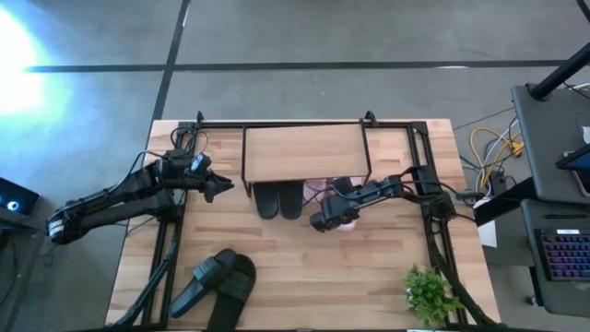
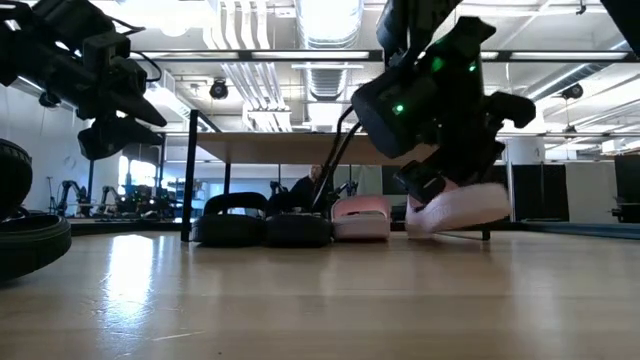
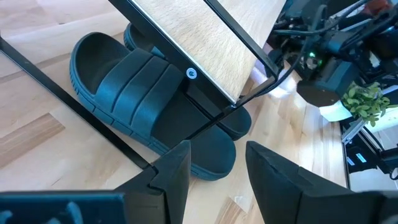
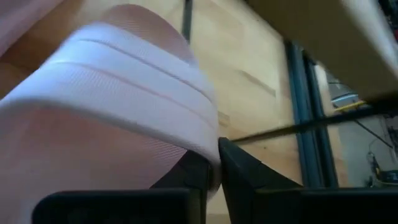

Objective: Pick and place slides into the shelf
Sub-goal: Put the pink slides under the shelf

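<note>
At the low wood-topped wire shelf (image 1: 304,152), right jaws (image 4: 214,168) pinch a pale pink slide (image 2: 460,208) by the side of its strap; left jaws (image 3: 217,171) hang spread beside it, over open counter (image 1: 369,277)

The pale wooden desk (image 1: 369,267) carries the shelf (image 1: 304,152) — black slides (image 1: 278,198) and a pink slide (image 1: 320,188) beneath it — plus two black slides (image 1: 217,286) and a small green plant (image 1: 430,293) near its front edge.

Pink slide (image 2: 458,208) tilted beside shelf (image 1: 304,152)
</note>
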Available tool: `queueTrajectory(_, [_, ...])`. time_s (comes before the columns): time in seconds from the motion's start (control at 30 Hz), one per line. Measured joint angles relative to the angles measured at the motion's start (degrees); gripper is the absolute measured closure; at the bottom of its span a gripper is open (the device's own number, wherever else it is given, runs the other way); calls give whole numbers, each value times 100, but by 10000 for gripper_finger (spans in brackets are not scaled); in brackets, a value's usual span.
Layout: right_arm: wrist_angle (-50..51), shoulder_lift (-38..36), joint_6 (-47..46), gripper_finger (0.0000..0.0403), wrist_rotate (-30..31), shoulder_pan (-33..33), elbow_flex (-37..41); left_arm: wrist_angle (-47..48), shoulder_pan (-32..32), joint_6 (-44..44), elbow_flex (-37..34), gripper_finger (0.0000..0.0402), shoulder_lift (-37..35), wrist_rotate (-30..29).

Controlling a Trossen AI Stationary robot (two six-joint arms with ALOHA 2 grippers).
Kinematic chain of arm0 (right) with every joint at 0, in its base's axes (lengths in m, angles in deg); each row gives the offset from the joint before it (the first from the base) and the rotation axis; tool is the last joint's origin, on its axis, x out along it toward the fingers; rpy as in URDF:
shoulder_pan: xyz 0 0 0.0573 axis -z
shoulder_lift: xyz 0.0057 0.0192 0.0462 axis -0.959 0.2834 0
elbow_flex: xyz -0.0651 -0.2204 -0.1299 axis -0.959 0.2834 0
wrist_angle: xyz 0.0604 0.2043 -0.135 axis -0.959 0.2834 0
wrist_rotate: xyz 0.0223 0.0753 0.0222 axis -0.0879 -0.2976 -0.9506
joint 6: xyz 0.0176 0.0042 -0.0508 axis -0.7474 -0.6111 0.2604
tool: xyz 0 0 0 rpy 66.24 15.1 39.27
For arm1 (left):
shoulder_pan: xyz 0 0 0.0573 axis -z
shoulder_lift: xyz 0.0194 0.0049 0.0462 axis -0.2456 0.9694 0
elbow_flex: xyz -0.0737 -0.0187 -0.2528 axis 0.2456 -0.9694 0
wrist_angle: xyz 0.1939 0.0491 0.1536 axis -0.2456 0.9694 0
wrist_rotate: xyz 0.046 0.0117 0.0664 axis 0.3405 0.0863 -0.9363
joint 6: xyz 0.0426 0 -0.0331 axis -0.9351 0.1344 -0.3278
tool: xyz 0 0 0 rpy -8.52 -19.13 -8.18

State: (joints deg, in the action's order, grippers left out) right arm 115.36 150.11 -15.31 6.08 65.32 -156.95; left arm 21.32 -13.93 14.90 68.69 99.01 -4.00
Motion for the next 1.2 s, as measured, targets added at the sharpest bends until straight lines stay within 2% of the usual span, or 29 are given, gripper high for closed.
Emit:
queueTrajectory(0.2, [-738, -2, 681, 312, -353, 11, 45, 0, -2, 6, 0, 261, 0, -4])
queueTrajectory(0.37, [-291, 4, 754, 264, -838, -104, 33, 0, -2, 8, 0, 261, 0, -6])
queueTrajectory(0.47, [279, -25, 502, 249, -895, -268, -114, 0, -2, 7, 0, 261, 0, -7])
queueTrajectory(0.53, [216, -182, 494, 247, -899, -401, -189, 0, -2, 7, 0, 261, 0, -9])
queueTrajectory(0.7, [-159, -831, 529, 272, -1237, -826, -355, -2, -2, 7, 0, 261, -1, -11])
queueTrajectory(0.83, [-1069, -1352, 20, 323, -2362, -1190, -176, -11, -2, 7, 0, 261, 0, -11])
queueTrajectory(0.97, [-1555, -1320, -712, 383, -2559, -1493, 91, -9, -2, 4, 0, 261, 0, -11])
queueTrajectory(1.07, [-1640, -1179, -1194, 390, -2695, -1516, 287, -8, -2, -29, 0, 261, -7, -11])
queueTrajectory(1.2, [-1973, -1024, -1343, 394, -2777, -1488, 557, -5, -2, -42, 0, 261, -17, -13])
